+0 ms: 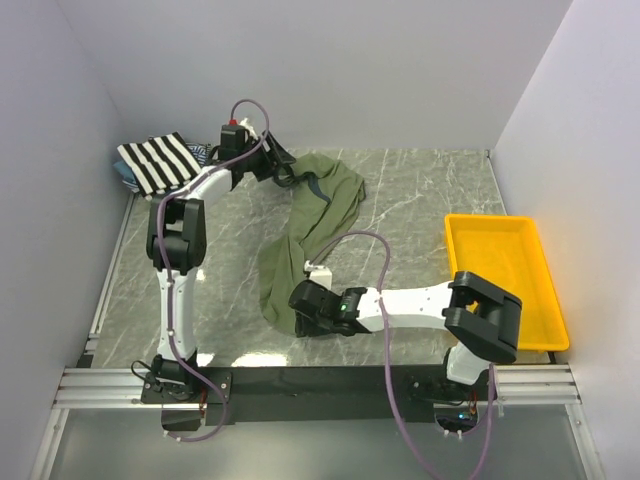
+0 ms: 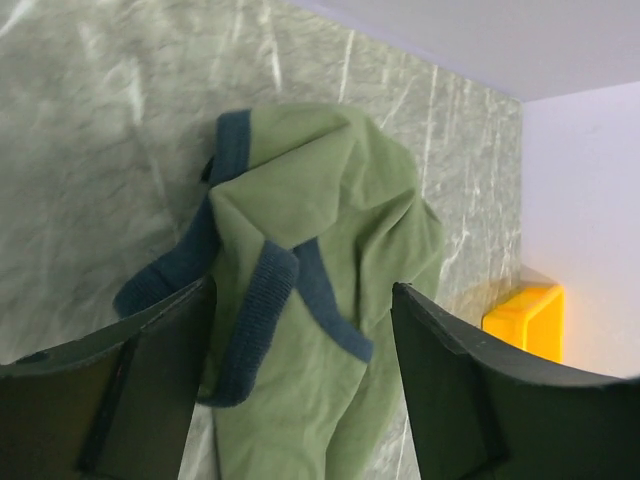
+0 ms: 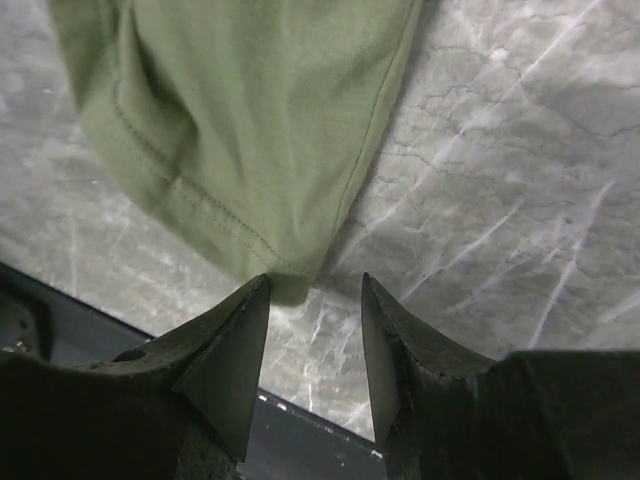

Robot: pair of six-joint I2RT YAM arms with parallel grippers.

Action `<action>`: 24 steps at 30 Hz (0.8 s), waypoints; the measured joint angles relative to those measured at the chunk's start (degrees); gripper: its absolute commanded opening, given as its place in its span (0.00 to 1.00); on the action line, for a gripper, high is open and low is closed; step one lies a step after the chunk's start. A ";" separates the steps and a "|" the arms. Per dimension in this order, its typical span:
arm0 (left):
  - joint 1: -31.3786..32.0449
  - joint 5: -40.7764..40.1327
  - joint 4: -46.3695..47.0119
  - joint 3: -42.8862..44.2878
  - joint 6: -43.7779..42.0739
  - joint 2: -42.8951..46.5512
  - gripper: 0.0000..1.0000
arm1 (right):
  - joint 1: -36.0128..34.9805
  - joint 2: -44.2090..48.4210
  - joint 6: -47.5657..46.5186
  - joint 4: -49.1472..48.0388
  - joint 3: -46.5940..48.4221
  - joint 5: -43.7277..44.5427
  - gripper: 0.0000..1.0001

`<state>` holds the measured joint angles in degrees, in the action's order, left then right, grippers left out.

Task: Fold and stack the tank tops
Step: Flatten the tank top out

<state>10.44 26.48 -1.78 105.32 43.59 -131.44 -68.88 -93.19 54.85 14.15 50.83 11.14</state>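
White arms [image 1: 415, 300], black joint housings [image 1: 180, 235], mauve cables [image 1: 386, 262], dark wedge-shaped fingers [image 3: 220, 370], green light [image 1: 343, 307]

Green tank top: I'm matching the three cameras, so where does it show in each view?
Top external: the green tank top runs diagonally through the middle of the picture.
Left wrist: it fills the centre, with navy trim along its left side.
Right wrist: it lies in the upper left, its hem corner pointing toward the bottom.
Shared landmark: the marble table shows in all three views.
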 measured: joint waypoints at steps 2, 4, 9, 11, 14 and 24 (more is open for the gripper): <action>-0.39 -0.50 0.11 -2.67 -0.02 1.79 0.77 | -0.04 -0.98 0.24 0.00 0.33 0.02 0.49; -0.90 -0.98 0.09 -5.44 -0.02 4.50 0.78 | -0.11 -1.90 0.61 -0.09 0.81 0.00 0.47; -1.95 -2.84 0.09 -9.16 -0.02 12.15 0.78 | -0.17 -3.74 1.38 -0.76 1.88 -0.02 0.21; -2.36 -3.76 -0.02 -9.66 -0.02 14.78 0.77 | -0.26 -3.82 1.88 -0.57 1.88 -0.02 0.00; -2.64 -5.49 -0.11 -12.50 0.28 18.88 0.74 | -0.37 -3.43 2.89 0.17 1.62 0.48 0.00; -0.46 -17.40 -0.13 -51.74 4.22 40.41 0.53 | 3.30 22.58 6.03 12.83 -8.35 8.48 0.00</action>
<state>9.98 9.08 -1.91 53.58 47.81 -91.02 -65.58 -70.61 60.88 26.98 42.48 19.62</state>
